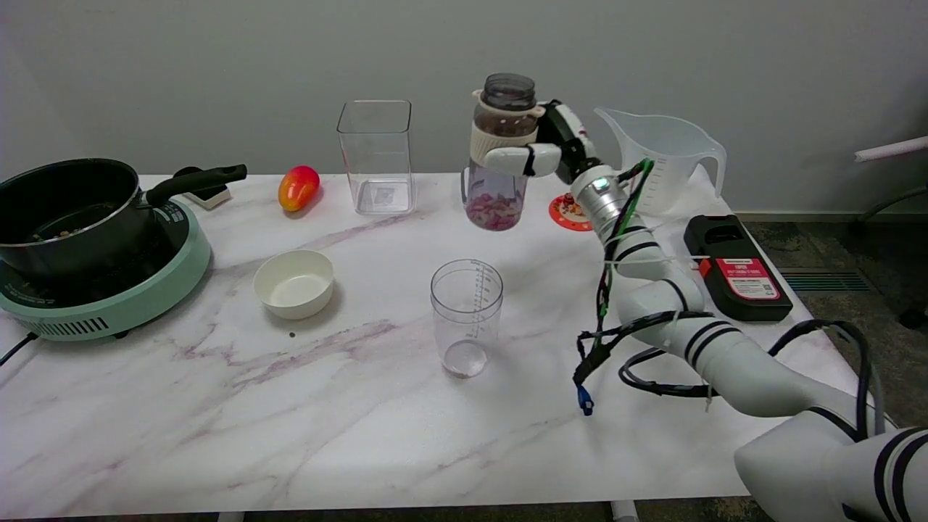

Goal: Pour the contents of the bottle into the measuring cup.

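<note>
Hazard 1, spillage: the bottle [500, 156] hangs in the air at 12 o'clock from the measuring cup [466, 317], well above its rim and set back from it. The cup's mouth is narrow. If you tip the bottle from this height or before its mouth is over the cup, expect the pink pieces in its base to scatter over the desk [217, 428].

Hazard 2, lid: whether the dark neck is capped or open cannot be told from this view. Confirm it before tilting.

Hazard 3, slip: the grasp sits high, on the pale band below the neck, with the load at the bottom. A quick tilt may swing the bottle in the grasp.

Hazard 4, collision: the cup stands free and looks light. A low pass of the bottle or forearm could knock it over.

Robot hand [547, 148]: closed around the bottle's upper band from the 3 o'clock side, fingers wrapped across the front, bottle near upright and clear of the desk.
</note>
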